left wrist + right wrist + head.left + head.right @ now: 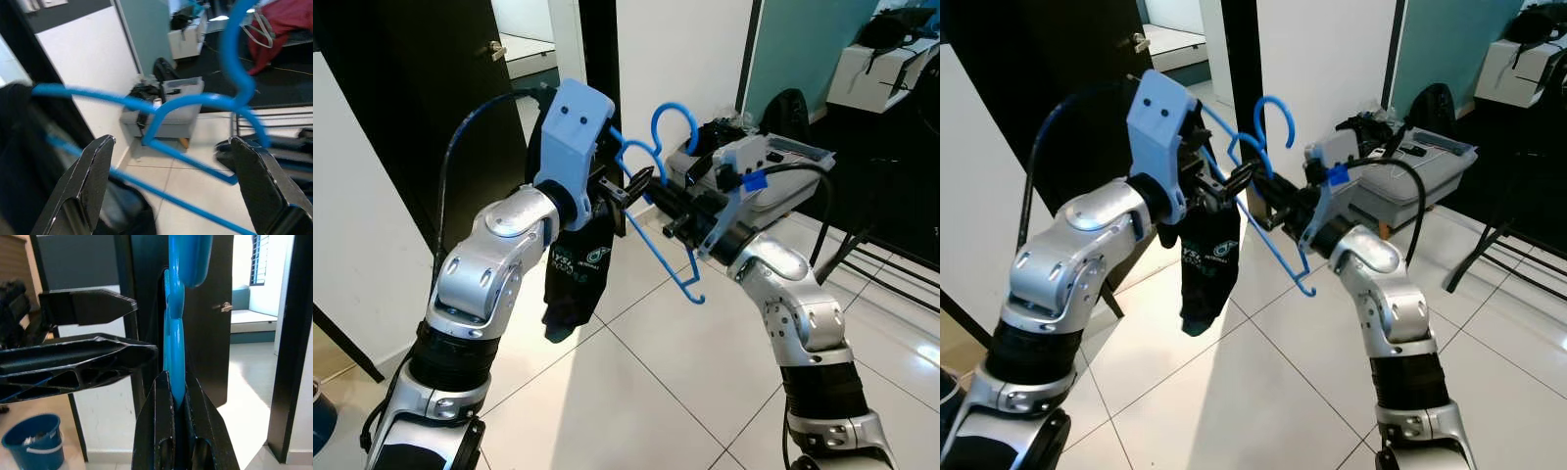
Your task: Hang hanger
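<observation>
Both arms are raised chest-high in the middle of the room, sharing one blue hanger (658, 211) with a dark garment (576, 274) drooping from its end at nine o'clock. The right claw (658, 201) has its fingers pressed together on the hanger's frame just below the hook (674, 122), which stands up at twelve o'clock. That reads to me as the carrying grip, holding the hook free and upright so it can catch a rail.

The left claw (631, 186) stands with fingers (90, 181) apart — the blue wire crosses the gap between them without touching either. It looks to be steadying or letting go on the garment side rather than bearing weight.

The tiled floor (636, 392) lies below, a dark door (421, 88) at ten o'clock and a grey case (773, 181) at two o'clock. A black frame (876, 245) — possibly a rack — stands at three o'clock, so the hanging itself seems not yet done.
</observation>
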{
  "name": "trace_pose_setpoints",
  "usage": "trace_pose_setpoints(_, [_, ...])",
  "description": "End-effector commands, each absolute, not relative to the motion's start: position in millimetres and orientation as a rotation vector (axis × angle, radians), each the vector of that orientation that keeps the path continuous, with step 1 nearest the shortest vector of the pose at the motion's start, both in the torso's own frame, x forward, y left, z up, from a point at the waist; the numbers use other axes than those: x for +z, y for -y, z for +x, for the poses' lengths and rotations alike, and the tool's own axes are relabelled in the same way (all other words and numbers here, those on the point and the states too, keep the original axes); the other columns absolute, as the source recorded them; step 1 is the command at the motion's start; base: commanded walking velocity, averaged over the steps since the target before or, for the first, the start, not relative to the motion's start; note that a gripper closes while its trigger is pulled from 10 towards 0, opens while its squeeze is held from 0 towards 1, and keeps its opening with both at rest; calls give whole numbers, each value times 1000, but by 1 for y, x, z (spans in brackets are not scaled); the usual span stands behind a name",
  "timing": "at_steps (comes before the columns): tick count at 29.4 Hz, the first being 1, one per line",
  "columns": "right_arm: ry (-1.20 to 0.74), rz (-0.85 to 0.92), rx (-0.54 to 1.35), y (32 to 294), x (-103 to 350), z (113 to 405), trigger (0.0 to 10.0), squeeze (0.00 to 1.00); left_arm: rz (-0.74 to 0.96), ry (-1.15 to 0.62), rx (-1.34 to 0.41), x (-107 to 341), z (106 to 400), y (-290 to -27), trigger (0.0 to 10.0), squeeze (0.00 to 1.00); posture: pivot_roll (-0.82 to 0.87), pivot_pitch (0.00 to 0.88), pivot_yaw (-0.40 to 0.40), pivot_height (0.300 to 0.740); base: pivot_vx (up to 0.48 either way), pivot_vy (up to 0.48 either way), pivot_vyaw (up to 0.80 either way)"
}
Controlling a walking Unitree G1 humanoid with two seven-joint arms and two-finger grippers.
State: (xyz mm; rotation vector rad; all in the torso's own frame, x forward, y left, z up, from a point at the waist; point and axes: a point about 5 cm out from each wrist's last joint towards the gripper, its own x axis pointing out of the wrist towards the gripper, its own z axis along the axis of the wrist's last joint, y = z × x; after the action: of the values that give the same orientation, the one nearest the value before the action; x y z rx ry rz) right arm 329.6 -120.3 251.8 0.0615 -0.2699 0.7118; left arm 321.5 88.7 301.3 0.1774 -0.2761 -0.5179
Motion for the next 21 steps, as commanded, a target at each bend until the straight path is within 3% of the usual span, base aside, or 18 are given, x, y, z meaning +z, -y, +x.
trace_pose_setpoints(1, [354,90,721,119,267,328,10000,0,155,265,-441,298,327,-99,10000,0,-5,0,74,731,0,0,0])
trace_pose_setpoints(10, [419,216,758,124,280,325,10000,0,62,217,-84,286,342,-136,10000,0,0,0,66,731,0,0,0])
trace_pose_setpoints(21, [350,164,832,115,264,319,10000,0,-62,282,-11,301,340,-133,10000,0,-1,0,65,731,0,0,0])
